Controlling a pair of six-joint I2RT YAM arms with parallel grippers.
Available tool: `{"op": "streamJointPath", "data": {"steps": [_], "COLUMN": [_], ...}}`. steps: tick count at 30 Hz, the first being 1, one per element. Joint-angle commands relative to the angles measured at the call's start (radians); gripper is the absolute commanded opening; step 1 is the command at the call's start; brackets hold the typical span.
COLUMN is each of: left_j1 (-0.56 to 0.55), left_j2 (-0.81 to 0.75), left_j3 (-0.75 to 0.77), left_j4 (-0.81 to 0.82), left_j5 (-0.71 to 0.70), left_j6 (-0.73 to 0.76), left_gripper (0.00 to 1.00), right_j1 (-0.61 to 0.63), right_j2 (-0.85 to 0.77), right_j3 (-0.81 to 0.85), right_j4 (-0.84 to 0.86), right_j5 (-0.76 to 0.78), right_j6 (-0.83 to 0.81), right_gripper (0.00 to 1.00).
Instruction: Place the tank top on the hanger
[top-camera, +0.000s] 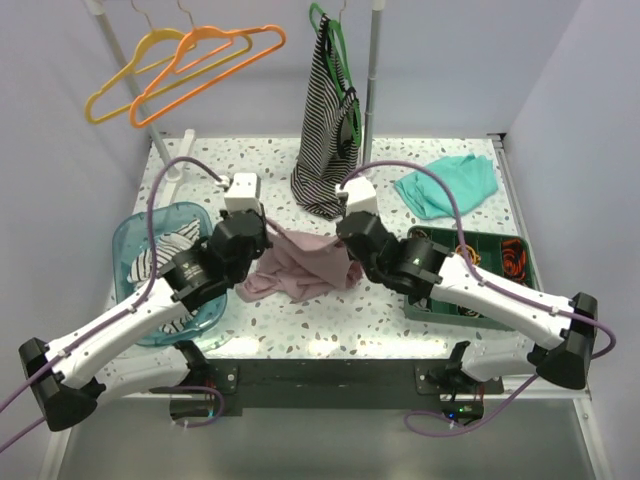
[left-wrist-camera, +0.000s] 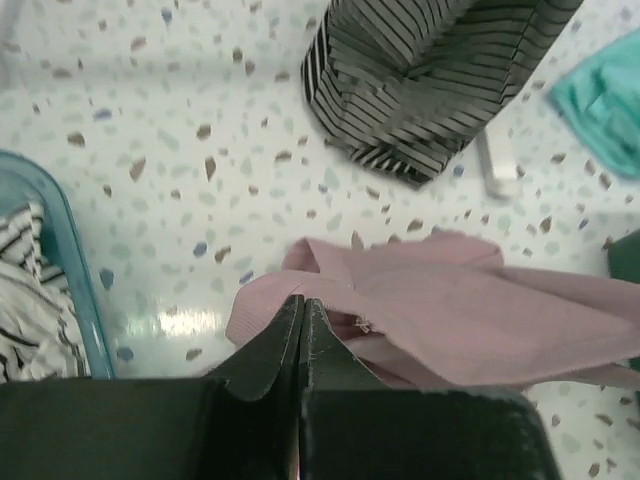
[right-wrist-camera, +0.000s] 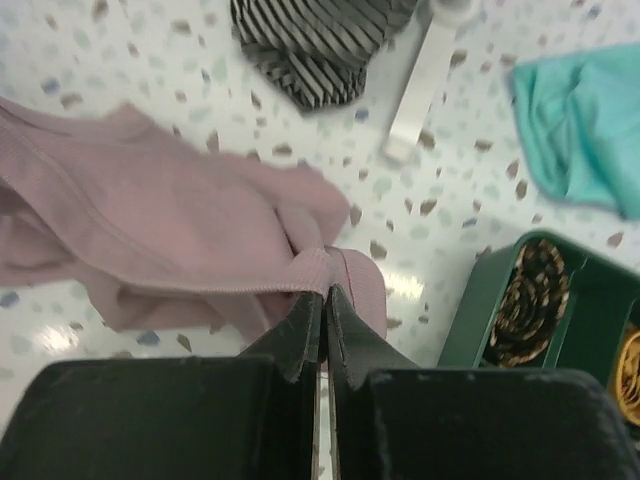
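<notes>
The hanger loses its hook at the overhead view's top edge, and the tank top is partly covered there. The teal cloth runs off the left wrist view's right edge

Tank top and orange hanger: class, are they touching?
Apart. Top view: the hanger hangs high at the back; the tank top is far below, at the table.

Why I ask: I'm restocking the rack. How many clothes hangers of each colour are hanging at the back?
Thin yellow plastic triangular hanger: 1
Thin orange plastic triangular hanger: 1
Thin green hanger: 1
Total: 3
</notes>
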Motion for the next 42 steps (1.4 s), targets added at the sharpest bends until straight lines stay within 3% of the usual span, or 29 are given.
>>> {"op": "streamJointPath", "data": {"steps": [1, 7, 8, 10, 11, 12, 16, 19, 26, 28, 34, 40, 42], "left_j1": [0.003, 0.009, 0.009, 0.01, 0.01, 0.01, 0.03, 0.128, 0.536, 0.666, 0.971, 1.153, 1.181], "left_j2": [-0.018, 0.027, 0.025, 0.01, 0.005, 0.001, 0.005, 0.048, 0.249, 0.296, 0.396, 0.51, 0.566], "left_j3": [-0.112, -0.208, -0.202, -0.151, -0.125, -0.064, 0.132, 0.303, 0.727, 0.766, 0.843, 0.979, 1.013], "left_j4": [0.019, 0.07, 0.065, 0.051, 0.03, 0.018, -0.001, 0.039, 0.035, 0.036, 0.07, 0.088, 0.077], "left_j5": [0.084, 0.191, 0.193, 0.184, 0.162, 0.151, 0.084, 0.107, 0.428, 0.498, 0.876, 1.229, 1.271], "left_j6": [-0.18, -0.231, -0.223, -0.177, -0.162, -0.145, -0.009, 0.117, 0.292, 0.283, 0.243, 0.242, 0.251], "left_gripper": [0.0, 0.11, 0.14, 0.28, 0.34, 0.48, 0.58, 0.57, 0.66, 0.67, 0.71, 0.77, 0.77], "right_j1": [-0.002, -0.011, -0.011, -0.011, -0.011, -0.011, -0.011, -0.011, -0.011, -0.01, -0.01, -0.011, -0.011], "right_j2": [-0.012, 0.039, 0.03, 0.016, 0.009, -0.004, -0.05, -0.103, -0.243, -0.258, -0.274, -0.269, -0.265], "right_j3": [-0.126, -0.205, -0.224, -0.237, -0.243, -0.244, -0.244, -0.251, -0.271, -0.277, -0.277, -0.266, -0.271], "right_j4": [0.022, 0.01, 0.016, 0.027, 0.028, 0.03, 0.022, 0.027, 0.048, 0.054, 0.042, 0.051, 0.06], "right_j5": [-0.06, -0.084, -0.095, -0.136, -0.15, -0.164, -0.225, -0.293, -0.425, -0.451, -0.489, -0.494, -0.5], "right_j6": [0.176, 0.195, 0.192, 0.186, 0.186, 0.184, 0.169, 0.15, 0.118, 0.108, 0.069, 0.04, 0.04], "right_gripper": [0.0, 0.13, 0.24, 0.36, 0.48, 0.53, 0.65, 0.68, 0.83, 0.85, 0.85, 0.85, 0.85]}}
